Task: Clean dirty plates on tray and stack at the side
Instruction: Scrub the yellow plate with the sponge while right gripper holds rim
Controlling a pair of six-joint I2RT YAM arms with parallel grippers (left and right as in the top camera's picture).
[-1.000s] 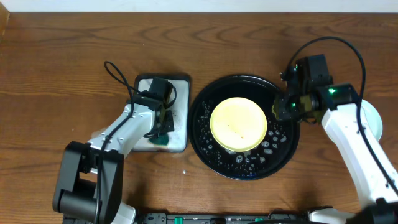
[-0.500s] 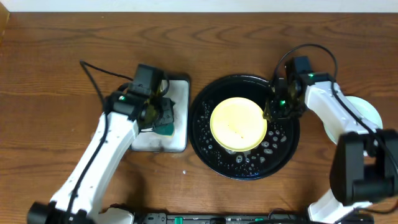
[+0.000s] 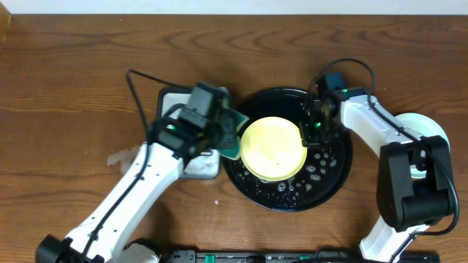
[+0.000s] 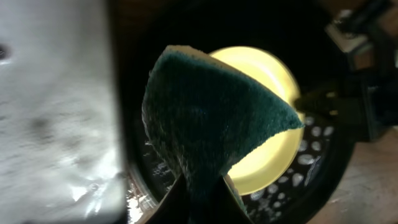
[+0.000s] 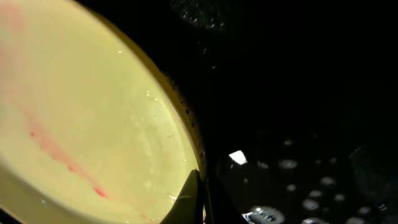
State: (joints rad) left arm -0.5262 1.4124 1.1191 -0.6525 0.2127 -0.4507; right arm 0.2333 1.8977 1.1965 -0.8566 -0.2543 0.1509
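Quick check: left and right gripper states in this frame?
Left gripper: closed on the green sponge.
Right gripper: looks closed on the rim of the yellow plate.

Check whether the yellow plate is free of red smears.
No, the right wrist view shows thin red streaks across the face of the yellow plate.

Wooden table (image 3: 73,73) bearing tray (image 3: 292,207), sponge tray (image 3: 203,166)
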